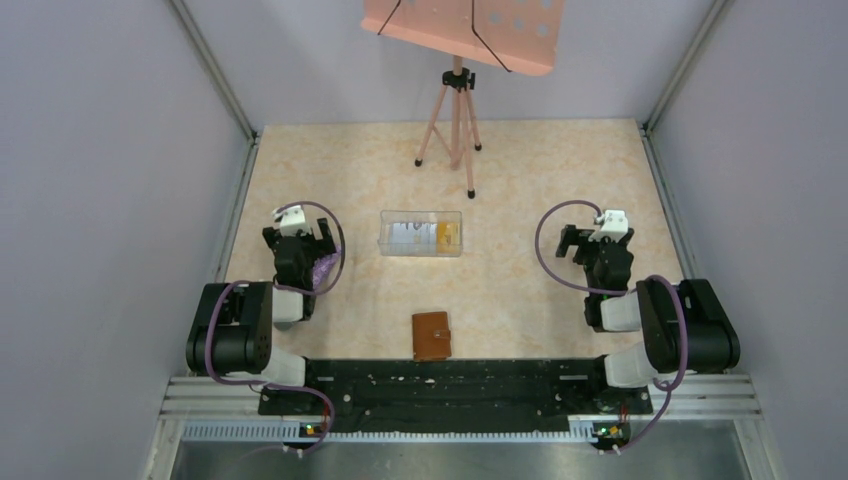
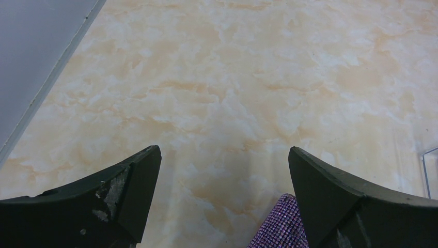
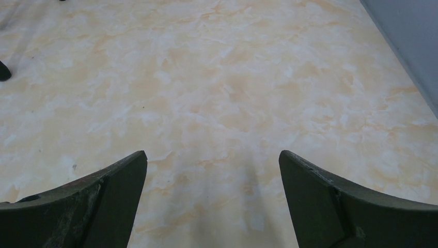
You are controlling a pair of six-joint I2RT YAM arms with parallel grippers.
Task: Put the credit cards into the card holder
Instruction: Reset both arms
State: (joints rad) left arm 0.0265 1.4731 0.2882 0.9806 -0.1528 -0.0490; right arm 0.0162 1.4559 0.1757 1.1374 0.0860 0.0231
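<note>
The card holder (image 1: 432, 336), a small brown leather wallet, lies folded shut near the table's front edge, between the two arm bases. The credit cards lie inside a clear plastic box (image 1: 421, 233) at mid-table: pale ones (image 1: 404, 236) on the left, an orange-yellow set (image 1: 447, 234) on the right. My left gripper (image 1: 298, 237) (image 2: 223, 150) stands open to the left of the box, with nothing held between its fingers. My right gripper (image 1: 598, 245) (image 3: 212, 153) stands open to the right of the box, also with nothing in it. Neither wrist view shows the wallet or the cards.
A purple sparkly object (image 1: 323, 268) (image 2: 279, 227) lies on the table under the left gripper's right finger. The box's corner (image 2: 431, 170) shows at the left wrist view's right edge. A pink tripod (image 1: 455, 115) with a pink board (image 1: 465, 25) stands at the back. Grey walls enclose both sides.
</note>
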